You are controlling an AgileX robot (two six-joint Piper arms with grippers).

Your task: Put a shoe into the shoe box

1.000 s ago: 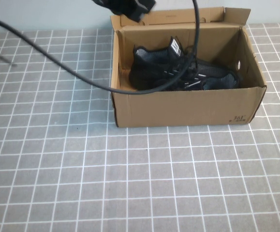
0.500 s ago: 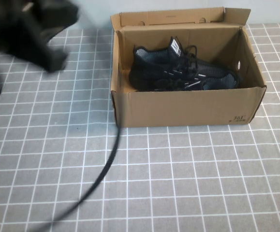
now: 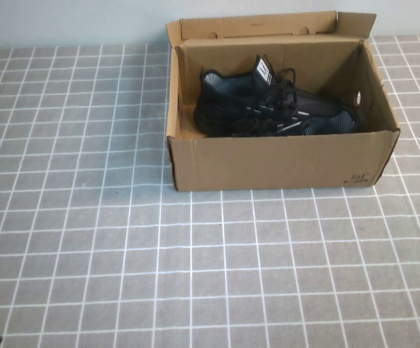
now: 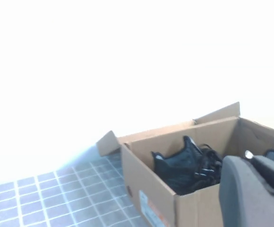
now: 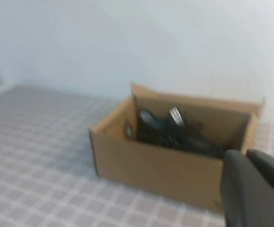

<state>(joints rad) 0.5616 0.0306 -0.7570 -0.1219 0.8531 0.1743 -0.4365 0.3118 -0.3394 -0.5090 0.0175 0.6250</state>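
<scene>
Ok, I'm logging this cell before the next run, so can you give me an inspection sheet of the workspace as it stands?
Surface: grey tiled tabletop with white grid lines.
Job's things: black knit lace-up sneaker lies inside the brown corrugated cardboard box, flap lid open at the back.
Clutter: nothing seen.
Grippers: left pincer shows only in the left wrist view, away from the box; right pincer shows only in the right wrist view, likewise away from the box.
Cables: nothing seen.
Surroundings: plain pale wall behind the table.
</scene>
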